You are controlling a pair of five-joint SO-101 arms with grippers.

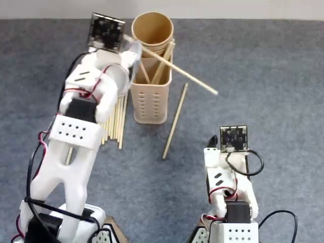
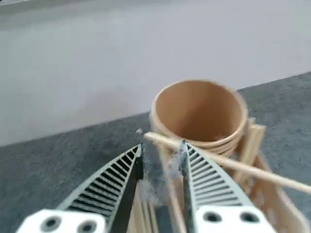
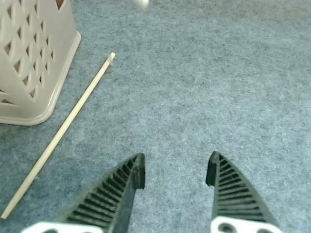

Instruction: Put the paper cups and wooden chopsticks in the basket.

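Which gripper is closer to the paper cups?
Left. The left gripper hangs right beside the paper cups in the basket; the right gripper is over bare carpet, well away.

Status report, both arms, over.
Left gripper open at basket rim, slanted chopstick across it. Right gripper open over carpet. Paper cups in; loose chopstick and bundle outside.

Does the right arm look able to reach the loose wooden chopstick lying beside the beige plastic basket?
Probably yes: the right end effector is open, with bare grey carpet between it and the thin wooden chopstick.
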